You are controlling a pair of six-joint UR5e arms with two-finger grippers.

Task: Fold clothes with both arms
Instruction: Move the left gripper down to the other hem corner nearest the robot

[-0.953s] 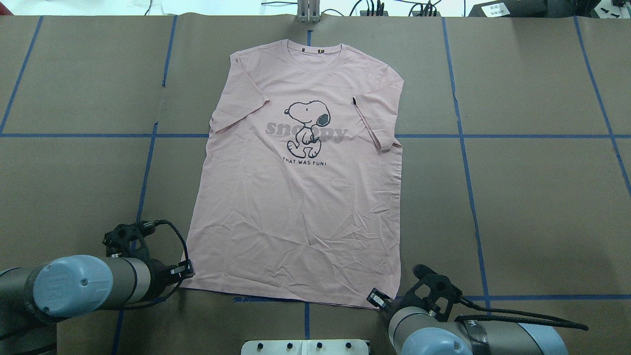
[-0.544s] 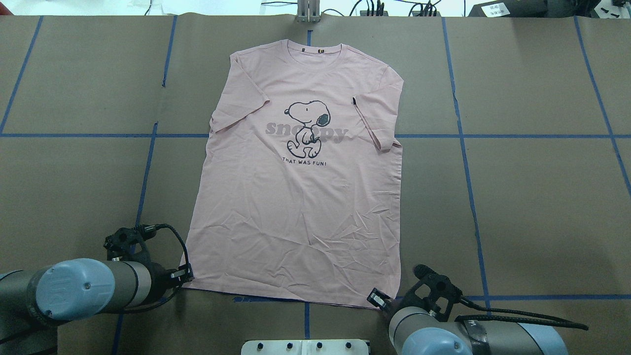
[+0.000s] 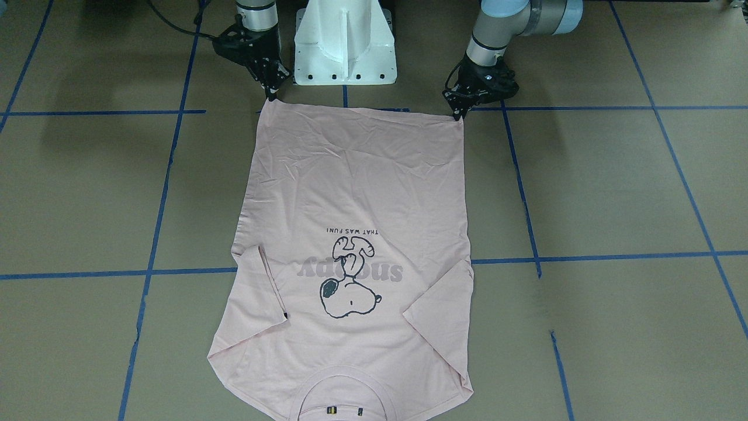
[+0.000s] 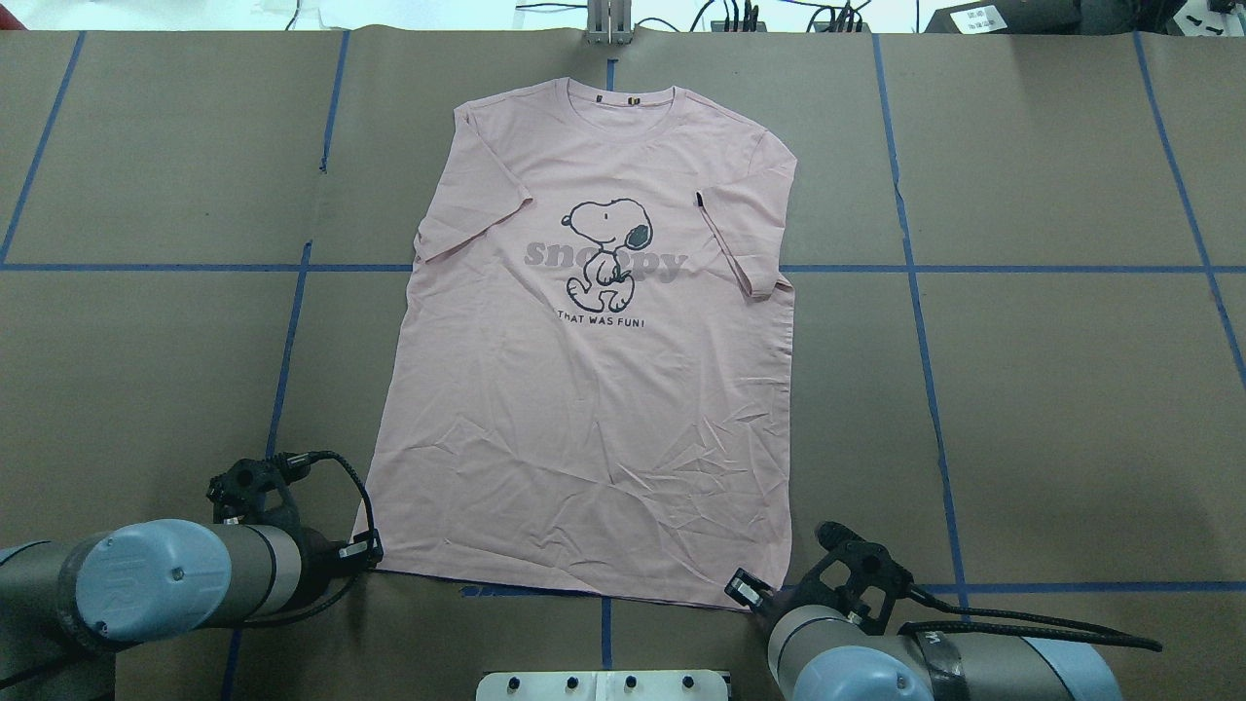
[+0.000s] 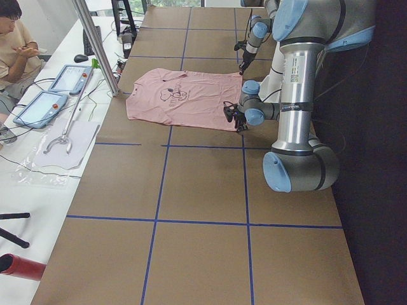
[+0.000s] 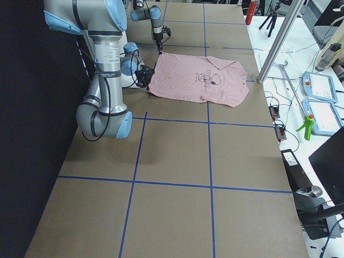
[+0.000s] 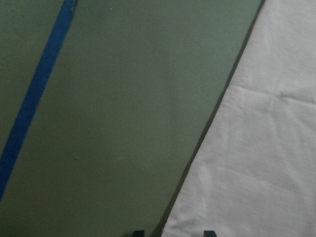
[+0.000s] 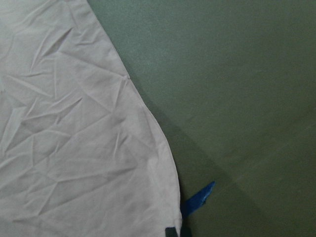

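Note:
The pale pink T-shirt [image 4: 604, 409] lies flat on the brown table with the dog print up and the collar on the far side; it also shows in the front-facing view [image 3: 356, 193]. My left gripper [image 4: 370, 557] sits low at the hem's left corner [image 3: 457, 116]. In the left wrist view [image 7: 173, 233] its two tips stand apart and straddle the shirt's edge [image 7: 256, 163]. My right gripper [image 4: 740, 589] is at the hem's right corner [image 3: 270, 96]. In the right wrist view [image 8: 174, 232] its tips are together on the cloth's corner [image 8: 74, 148].
The white pedestal base [image 3: 345, 41] stands between the two arms at the near edge. Blue tape lines [image 4: 915, 292] cross the brown table. An operator [image 5: 13, 38], tablets and a metal post [image 5: 95, 44] are along the table's far side.
My left arm has moved a little toward the robot's side and its gripper has settled lower at the hem's left corner. The right arm and the shirt have not moved.

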